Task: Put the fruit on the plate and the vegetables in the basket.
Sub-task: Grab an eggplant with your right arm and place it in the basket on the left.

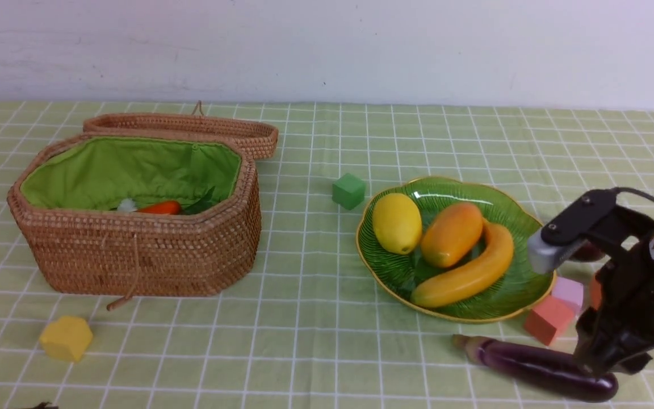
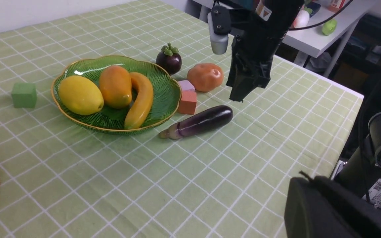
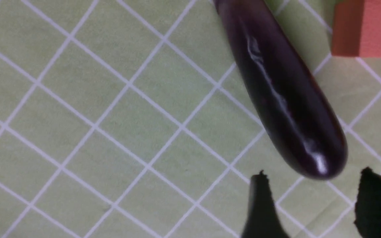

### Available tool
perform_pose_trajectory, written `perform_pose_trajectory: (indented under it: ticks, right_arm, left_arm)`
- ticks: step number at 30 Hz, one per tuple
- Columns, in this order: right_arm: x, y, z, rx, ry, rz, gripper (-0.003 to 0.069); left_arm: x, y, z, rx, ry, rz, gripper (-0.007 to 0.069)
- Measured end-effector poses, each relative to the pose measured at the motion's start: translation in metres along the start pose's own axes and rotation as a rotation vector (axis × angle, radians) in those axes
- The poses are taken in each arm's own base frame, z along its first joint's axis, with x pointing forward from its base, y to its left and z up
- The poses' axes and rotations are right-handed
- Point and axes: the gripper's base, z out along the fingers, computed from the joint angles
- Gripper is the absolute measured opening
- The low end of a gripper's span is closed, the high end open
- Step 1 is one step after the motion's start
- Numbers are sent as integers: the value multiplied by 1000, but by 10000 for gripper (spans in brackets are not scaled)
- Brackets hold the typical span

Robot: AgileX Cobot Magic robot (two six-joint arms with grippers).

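The green plate (image 1: 446,196) holds the lemon (image 1: 397,222), the mango (image 1: 452,234) and the banana (image 1: 469,272). A carrot (image 1: 159,208) lies inside the green-lined wicker basket (image 1: 134,250). On the cloth in front of the plate lies the purple eggplant (image 1: 531,366). My right gripper (image 3: 313,173) hangs open just over its rounded end, with nothing between the fingers. Beyond the plate, the mangosteen (image 2: 168,59) and the tomato (image 2: 205,76) rest on the cloth. My left gripper (image 2: 309,185) is shut and empty, high at the near side.
The basket lid (image 1: 191,128) lies open behind the basket. Foam blocks lie about: green (image 1: 348,191), yellow (image 1: 66,338), salmon (image 1: 548,319) and pink (image 1: 568,292), the last two between plate and eggplant. The table edge (image 2: 342,89) runs close behind the right arm.
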Motion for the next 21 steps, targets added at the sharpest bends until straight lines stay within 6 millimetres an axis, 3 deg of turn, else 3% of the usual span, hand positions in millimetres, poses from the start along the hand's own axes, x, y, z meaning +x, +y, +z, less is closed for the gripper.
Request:
perform_pose_trajectory:
  ticks: [4, 7, 12, 21]
  right_arm:
    - [-5, -7, 22, -11, 32, -48, 571]
    - [-9, -12, 42, -5, 64, -66, 611]
    - [-11, -17, 63, -1, 106, -87, 587]
    - [-12, -14, 90, -98, 163, -93, 459]
  left_arm:
    - [1, 0, 0, 3, 12, 0, -13]
    - [2, -1, 0, 6, 25, 0, -13]
    - [2, -1, 0, 6, 26, 0, -13]
    - [3, -1, 0, 7, 30, 0, -10]
